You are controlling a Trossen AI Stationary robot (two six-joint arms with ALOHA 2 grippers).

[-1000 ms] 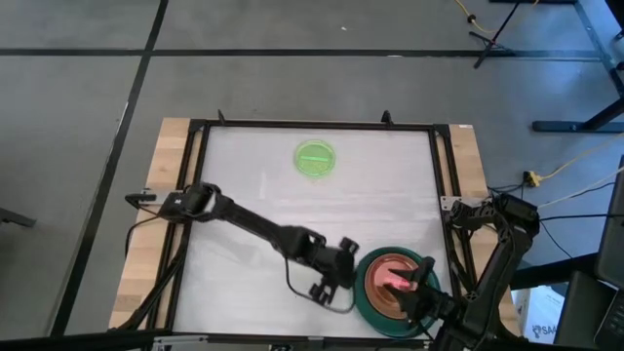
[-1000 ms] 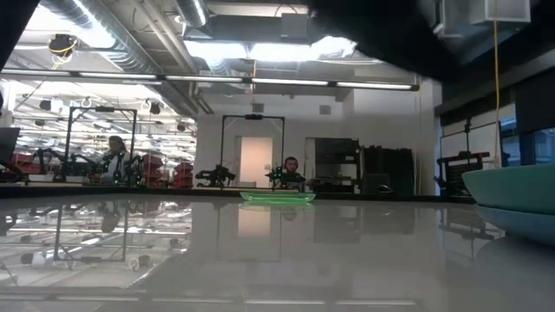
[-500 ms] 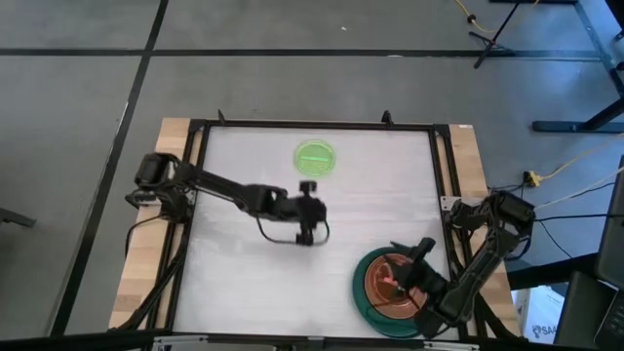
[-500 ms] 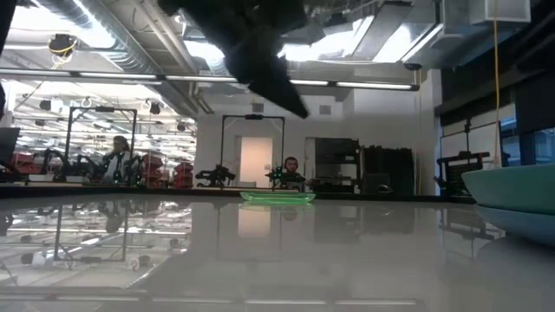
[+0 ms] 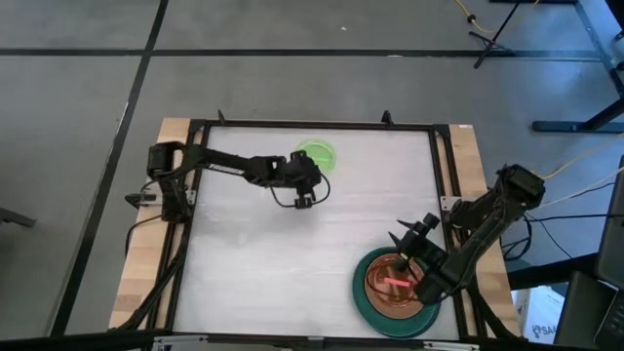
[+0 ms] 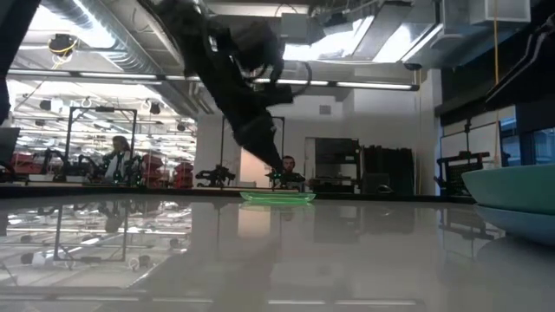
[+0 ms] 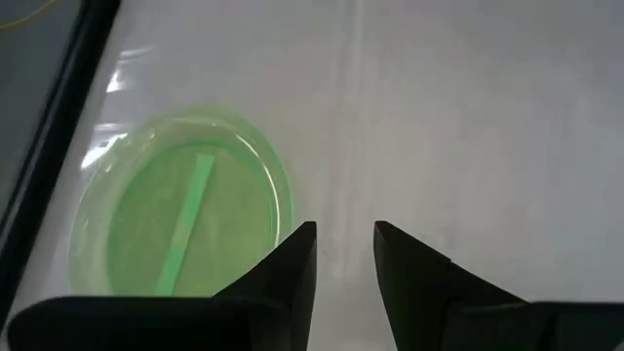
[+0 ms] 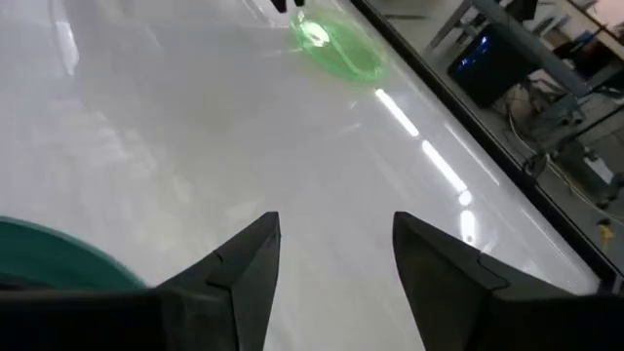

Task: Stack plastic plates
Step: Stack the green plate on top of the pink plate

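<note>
A small neon-green plate [image 5: 317, 156] lies flat on the white table near its far edge; it also shows in the left wrist view [image 7: 180, 210] and the low view [image 6: 277, 197]. My left gripper [image 5: 314, 185] hovers just on the near side of it, open, with nothing between its fingers [image 7: 344, 249]. At the near right a large teal plate [image 5: 369, 304] carries a terracotta plate [image 5: 385, 297] and a small pink strip [image 5: 395, 283]. My right gripper [image 5: 404, 237] stands open by the stack's far rim, with the teal rim [image 8: 49, 255] beside it.
A black frame [image 5: 312, 125] rims the white table, with wooden strips [image 5: 171, 136] outside it. The table's middle and near left are bare. The right arm's wrist [image 5: 434, 283] hangs over the stack's right side. People sit far behind in the room [image 6: 290, 166].
My left gripper has swept from beside the stack at the near right across the table toward the far edge, sinking a little and rolling, and now stands by the green plate. My right gripper has drawn off the stack's top toward the far edge. The plates have kept still.
</note>
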